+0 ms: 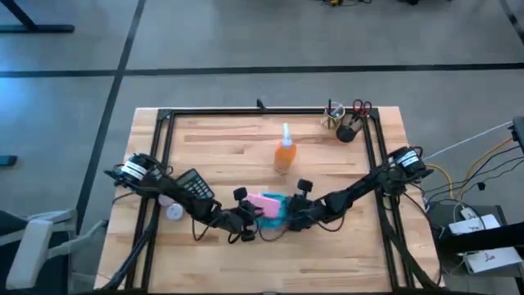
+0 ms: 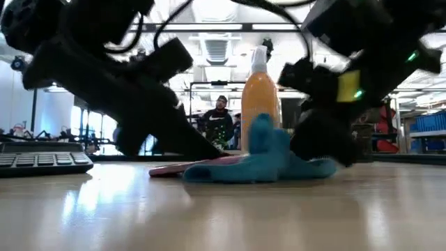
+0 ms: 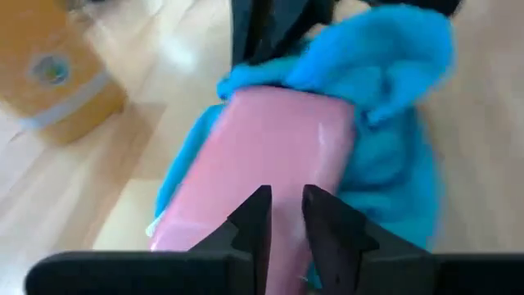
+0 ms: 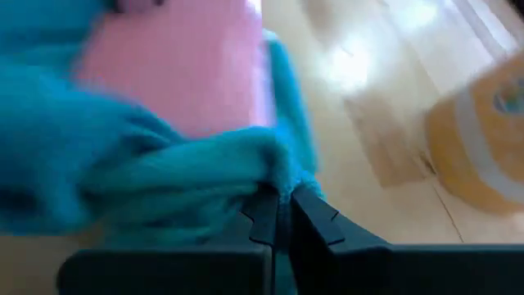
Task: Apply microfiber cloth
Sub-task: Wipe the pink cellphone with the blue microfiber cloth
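1. The right claw [image 4: 282,215] is seen in its wrist view pinched onto a fold of the turquoise cloth [image 4: 155,172], the two fingers nearly touching with fabric between them. In the high view it sits at lower centre of the frame, right of the cloth [image 1: 277,211].
2. The left claw [image 3: 285,215] is seen with its fingers close together, a narrow gap left between them, tips pressed on or just over the pink phone [image 3: 262,164]; whether anything is gripped cannot be told. In the high view it sits just left of the phone [image 1: 262,201].
3. The cloth is found bunched against and partly over the far end of the phone, with some spread beneath it; in the low view a raised hump of cloth [image 2: 268,157] is shown at centre, the phone's edge [image 2: 188,166] lying flat on the bench [image 1: 344,246].
4. Progress is judged as midway: the cloth has been brought onto the phone and is held, but most of the pink face remains uncovered, so wiping across it appears left to do.
5. An orange spray bottle [image 1: 284,154] is seen standing upright above centre, apart from both claws.
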